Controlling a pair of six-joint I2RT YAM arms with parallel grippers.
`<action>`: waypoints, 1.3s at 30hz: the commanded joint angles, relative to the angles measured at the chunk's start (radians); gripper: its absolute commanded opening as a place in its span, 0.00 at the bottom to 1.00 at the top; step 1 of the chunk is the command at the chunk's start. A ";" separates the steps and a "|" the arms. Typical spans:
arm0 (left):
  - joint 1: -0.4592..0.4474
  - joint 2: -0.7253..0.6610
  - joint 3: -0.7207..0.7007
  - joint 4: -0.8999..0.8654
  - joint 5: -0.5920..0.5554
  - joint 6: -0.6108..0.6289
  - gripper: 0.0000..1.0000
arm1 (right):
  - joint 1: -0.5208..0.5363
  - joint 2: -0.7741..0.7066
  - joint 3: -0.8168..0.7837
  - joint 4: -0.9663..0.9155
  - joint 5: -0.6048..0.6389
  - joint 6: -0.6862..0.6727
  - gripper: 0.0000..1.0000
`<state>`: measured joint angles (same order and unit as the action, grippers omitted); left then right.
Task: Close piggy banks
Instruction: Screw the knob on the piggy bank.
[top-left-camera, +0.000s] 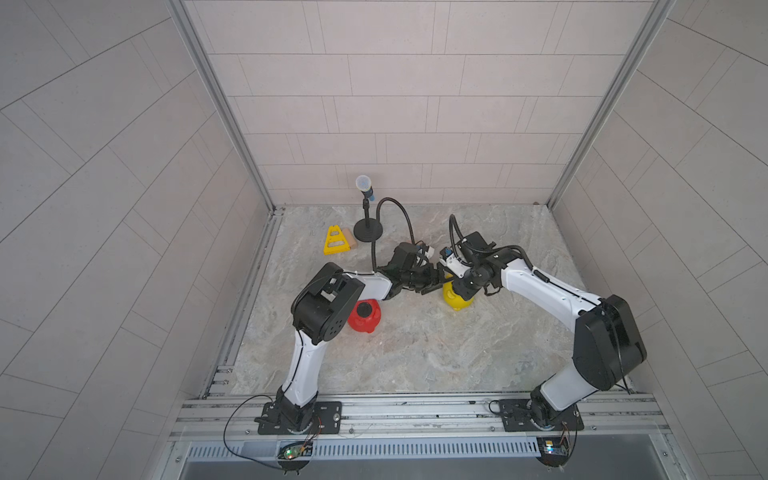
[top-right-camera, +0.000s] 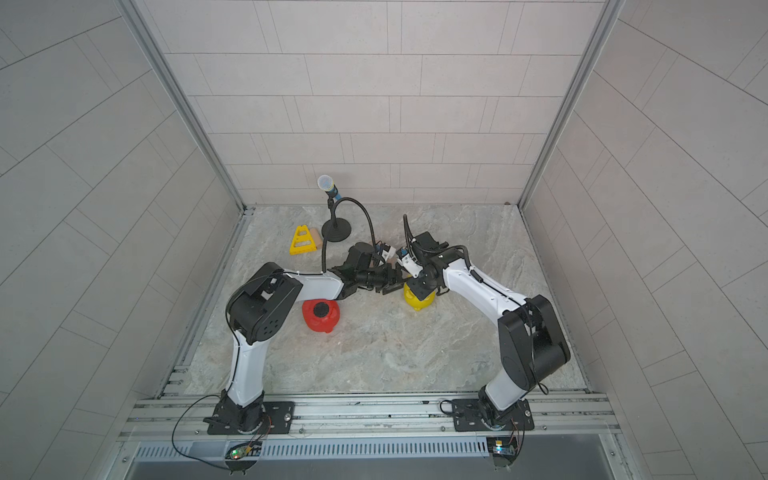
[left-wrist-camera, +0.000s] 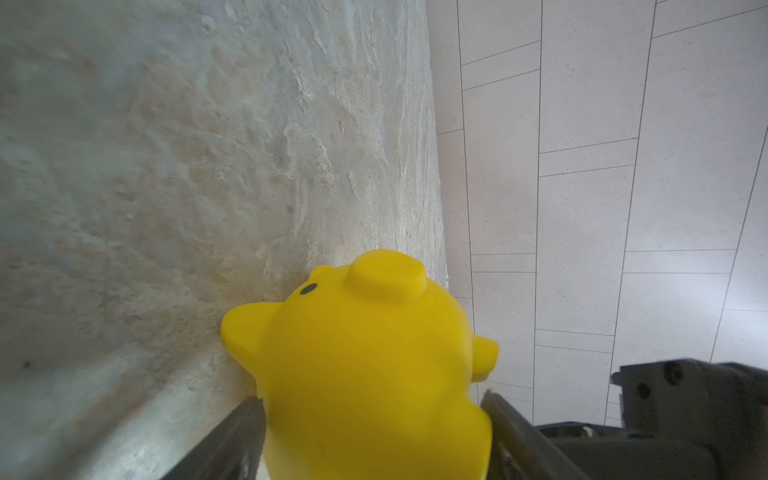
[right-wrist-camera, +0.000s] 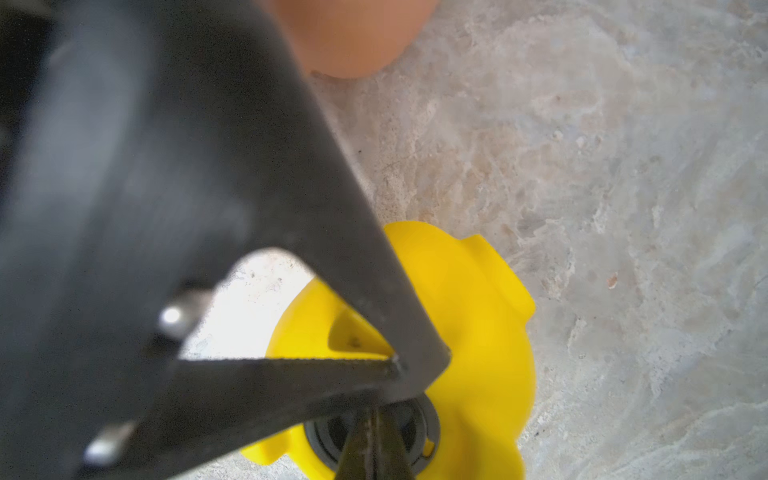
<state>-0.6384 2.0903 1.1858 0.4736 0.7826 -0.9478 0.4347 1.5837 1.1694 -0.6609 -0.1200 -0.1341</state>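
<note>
The yellow piggy bank lies belly-up on the marble table in both top views. My left gripper is closed on it, one finger against each side of its body. My right gripper comes down from above, shut, with its tips on the black plug sitting in the yellow pig's belly hole. The red piggy bank lies under my left arm, a black plug in its belly. Part of the peach-pink piggy bank shows close behind, in the right wrist view.
A microphone on a round black stand and a yellow triangular frame with a small wooden block stand at the back left. Tiled walls enclose the table on three sides. The left gripper's finger blocks much of the right wrist view.
</note>
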 joint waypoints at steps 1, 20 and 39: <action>-0.007 -0.012 0.001 -0.078 -0.016 0.030 0.85 | -0.008 -0.010 -0.016 -0.012 0.107 0.139 0.00; -0.012 -0.015 0.000 -0.086 -0.021 0.035 0.85 | 0.001 0.057 0.070 -0.104 0.099 0.716 0.00; -0.009 -0.163 0.020 -0.229 -0.060 0.093 0.85 | -0.005 -0.107 0.196 -0.232 0.105 0.639 0.28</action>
<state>-0.6464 1.9987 1.1908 0.3012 0.7456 -0.9005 0.4355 1.5372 1.3464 -0.8387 -0.0360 0.5240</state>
